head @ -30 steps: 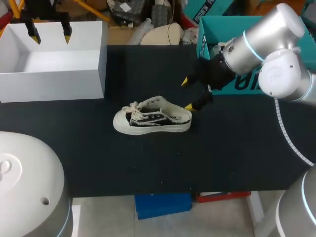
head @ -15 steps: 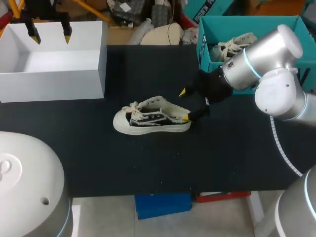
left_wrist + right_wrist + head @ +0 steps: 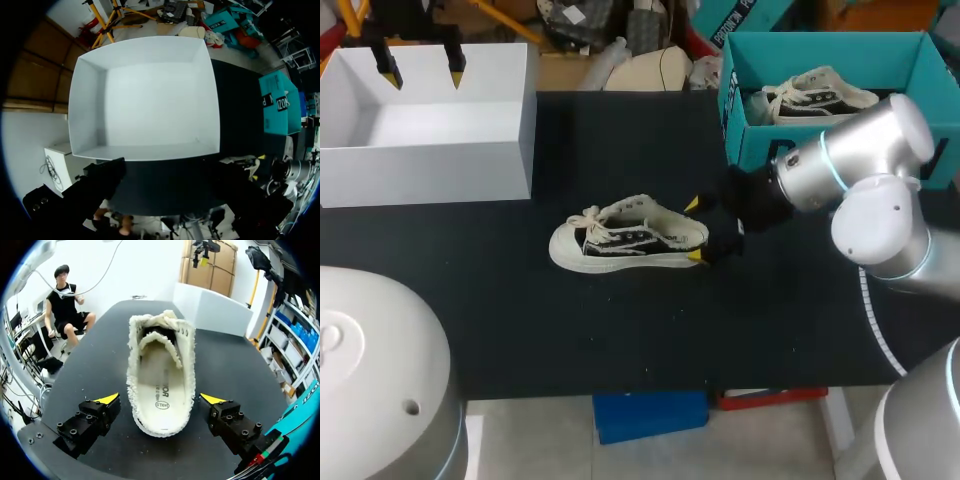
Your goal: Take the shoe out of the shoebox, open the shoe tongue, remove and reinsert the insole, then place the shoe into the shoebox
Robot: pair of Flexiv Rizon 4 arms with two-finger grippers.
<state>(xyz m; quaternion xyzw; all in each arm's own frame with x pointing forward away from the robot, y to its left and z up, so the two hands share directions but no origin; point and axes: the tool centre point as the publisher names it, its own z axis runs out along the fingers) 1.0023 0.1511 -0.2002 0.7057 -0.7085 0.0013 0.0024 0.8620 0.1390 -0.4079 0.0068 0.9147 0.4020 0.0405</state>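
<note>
A cream and black sneaker lies on its sole in the middle of the black table, toe to the left. My right gripper stands open at its heel, one yellow tip on either side. In the right wrist view the sneaker points away from my right gripper, its heel between the fingers with a gap on both sides; the insole shows inside. The teal shoebox at the back right holds a second sneaker. My left gripper hangs open over the white box.
The white box fills the left wrist view, with nothing in it, below my left gripper. It occupies the table's back left corner. Bare black table surrounds the sneaker in front and to the left.
My right gripper has come down and toward the front, from behind the sneaker's heel to straddling it. The arm now uncovers the second sneaker in the teal box. The left arm is still.
</note>
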